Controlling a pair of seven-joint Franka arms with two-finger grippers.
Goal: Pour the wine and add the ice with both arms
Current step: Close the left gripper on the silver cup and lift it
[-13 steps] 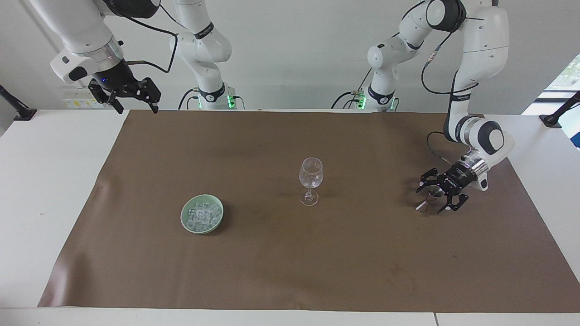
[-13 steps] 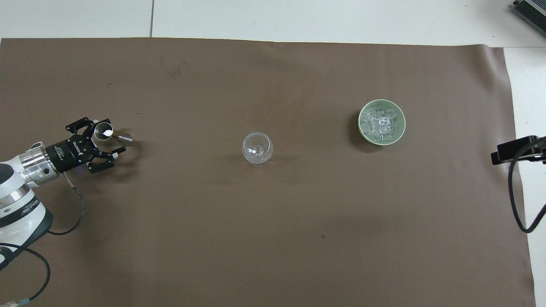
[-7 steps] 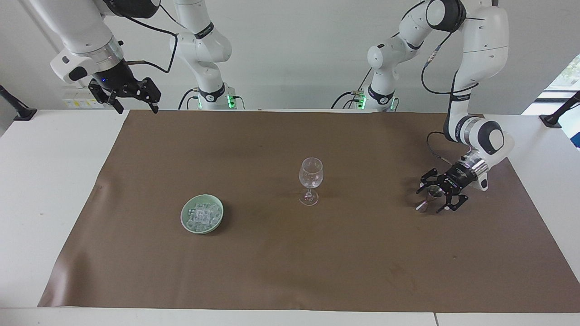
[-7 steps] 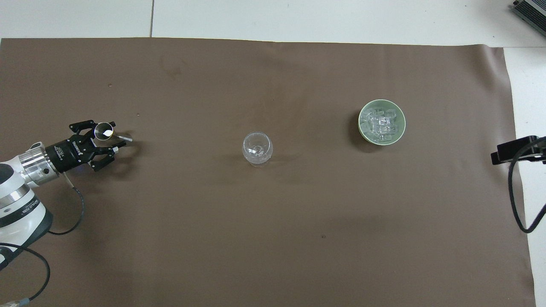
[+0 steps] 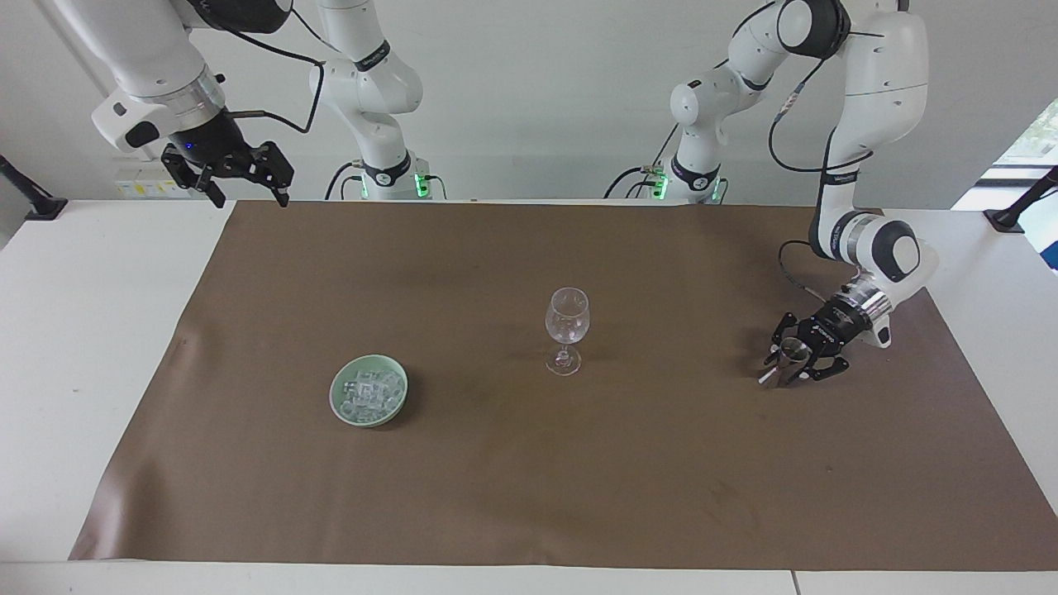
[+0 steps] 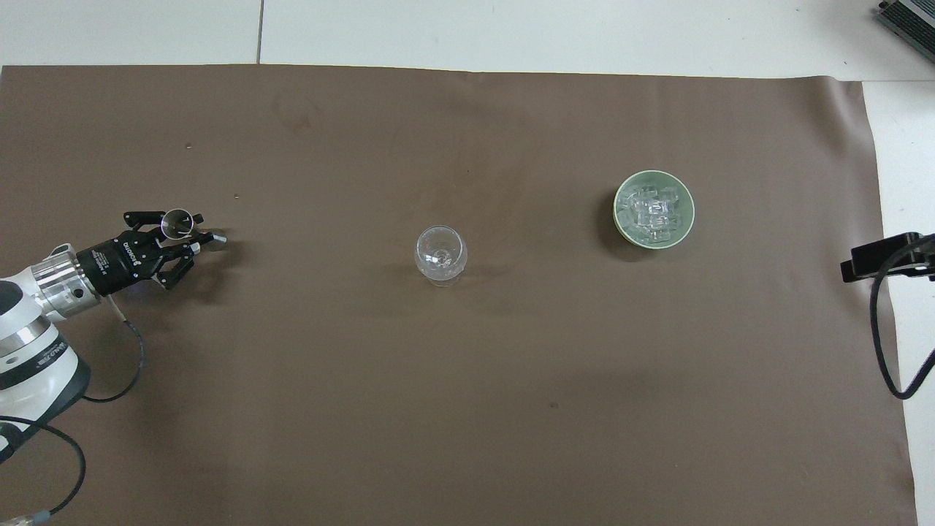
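In the facing view, the left hand (image 5: 795, 361) is seen low on the brown mat (image 5: 529, 496) at the left arm's end of the desk (image 5: 74, 330), its fingers drawn in around a small metal measuring cup (image 5: 785, 359) (a double-coned jigger, as far as can be told). The cup stands on the mat, not yet gripped, the fingers still closing on it. The right hand (image 5: 240, 178) is held high over the mat's corner at the right arm's end, fingers spread and empty; that arm is waiting. The wine glass (image 5: 566, 330) stands upright mid-mat, apparently empty, placed between the 2 arms so that either can reach it. The ice (image 5: 369, 392) lies heaped in a pale green dish (image 5: 340, 406), toward the right arm's end, presumably for that arm to fetch. A plain white wall is seen above the arm bases.

In the overhead view, the left hand (image 6: 191, 235) is shown still closing on the cup (image 6: 175, 223), well apart from the glass (image 6: 440, 253). The ice (image 6: 651, 212) fills its dish (image 6: 687, 226). The mat (image 6: 467, 409) covers most of the white desk (image 6: 584, 33).
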